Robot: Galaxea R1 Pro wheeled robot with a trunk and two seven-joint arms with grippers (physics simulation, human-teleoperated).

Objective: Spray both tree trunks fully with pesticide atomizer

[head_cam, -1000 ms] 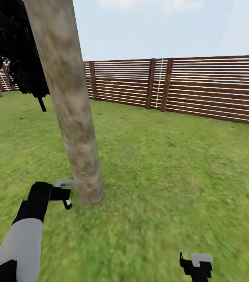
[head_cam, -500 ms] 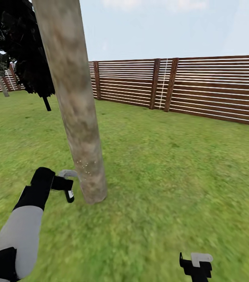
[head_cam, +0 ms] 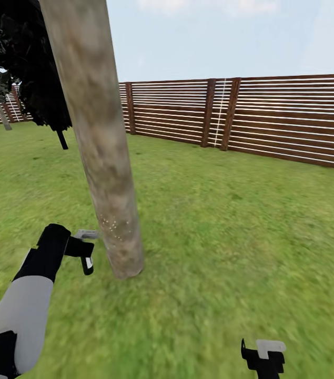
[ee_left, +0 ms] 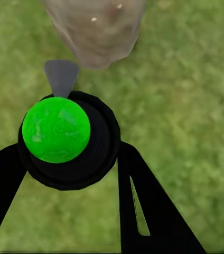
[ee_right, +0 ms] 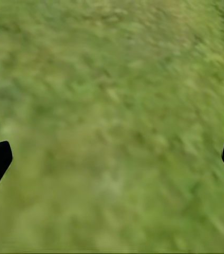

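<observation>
The black round-bodied pesticide atomizer with green cap and grey nozzle (ee_left: 64, 135) is pinched in the left gripper (head_cam: 85, 251), just beside the mottled beige-grey tree trunk (head_cam: 103, 158). Right gripper (head_cam: 264, 358): jaws spread over the green lawn (ee_right: 112, 106), nothing held. Risks judged: nozzle bumped against bark; upper trunk left unsprayed from this low aim.

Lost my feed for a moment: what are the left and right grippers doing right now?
Left gripper: shut on the pesticide atomizer, nozzle toward the tree trunk.
Right gripper: open, empty, above the grass.

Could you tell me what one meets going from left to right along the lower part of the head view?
Left arm → atomizer in the left gripper → tree trunk → right gripper.
</observation>
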